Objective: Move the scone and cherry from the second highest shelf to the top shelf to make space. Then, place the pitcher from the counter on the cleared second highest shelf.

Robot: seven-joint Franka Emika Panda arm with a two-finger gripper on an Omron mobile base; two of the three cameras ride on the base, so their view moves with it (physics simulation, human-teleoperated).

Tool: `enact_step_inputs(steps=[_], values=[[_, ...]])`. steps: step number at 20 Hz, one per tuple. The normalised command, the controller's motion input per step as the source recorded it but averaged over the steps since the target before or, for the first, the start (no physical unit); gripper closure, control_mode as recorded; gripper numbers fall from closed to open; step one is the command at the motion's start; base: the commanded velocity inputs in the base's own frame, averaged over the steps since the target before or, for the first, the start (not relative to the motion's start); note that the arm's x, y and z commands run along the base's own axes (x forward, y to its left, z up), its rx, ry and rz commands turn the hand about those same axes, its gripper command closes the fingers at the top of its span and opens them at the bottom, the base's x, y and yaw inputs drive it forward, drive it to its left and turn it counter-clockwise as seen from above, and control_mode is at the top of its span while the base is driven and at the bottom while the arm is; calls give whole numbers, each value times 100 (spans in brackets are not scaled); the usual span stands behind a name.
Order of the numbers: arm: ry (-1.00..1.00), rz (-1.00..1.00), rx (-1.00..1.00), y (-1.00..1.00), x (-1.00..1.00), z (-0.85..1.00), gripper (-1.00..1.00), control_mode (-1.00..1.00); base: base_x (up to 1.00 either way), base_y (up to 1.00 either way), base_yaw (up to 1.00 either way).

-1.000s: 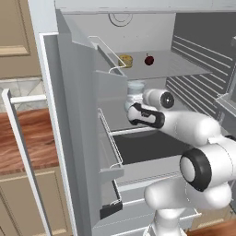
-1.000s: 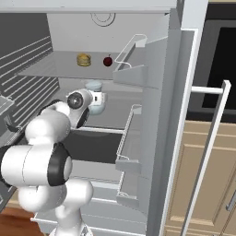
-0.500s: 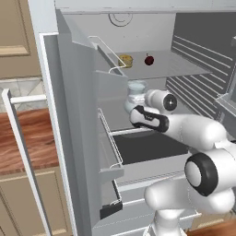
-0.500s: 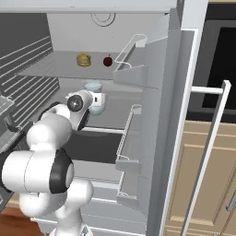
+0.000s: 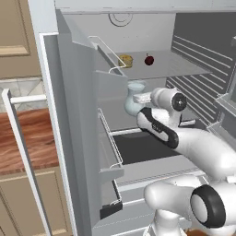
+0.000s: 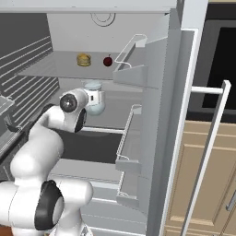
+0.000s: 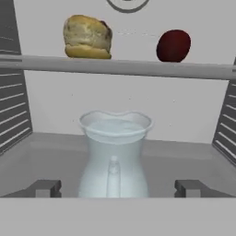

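The pale blue-grey pitcher (image 7: 114, 156) stands upright on the second highest shelf (image 7: 41, 150) inside the open fridge. My gripper (image 7: 117, 188) is open just in front of it, one fingertip (image 7: 46, 188) on each side and clear of the glass. On the top shelf (image 7: 138, 69) above sit the golden scone (image 7: 87, 37) and, to its right, the dark red cherry (image 7: 173, 45). From the base the pitcher (image 5: 134, 98) shows beyond my hand, under the scone (image 5: 125, 60) and cherry (image 5: 149, 60). The same pitcher (image 6: 93, 102), scone (image 6: 83, 59) and cherry (image 6: 108, 61) appear from the right.
The fridge door (image 5: 83, 138) with wire-railed bins stands open on the left; its other face (image 6: 156, 115) borders the right. A dark drawer tray (image 5: 138, 148) lies below the pitcher's shelf. The wood counter (image 5: 27, 138) is beyond the door. Ribbed fridge walls (image 7: 11, 115) flank the shelf.
The jaws have opened off the pitcher, which stays standing on the shelf. The arm has shifted a little.
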Motion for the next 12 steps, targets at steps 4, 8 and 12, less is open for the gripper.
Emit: enact_step_inputs(steps=[4,8,12], values=[[30,0,-18,12,-100,19,-100,-100,0,0,0],[23,0,-17,12,-100,9,-100,-100,0,0,0],[3,-1,-8,2,-100,4,-100,-100,0,0,0]])
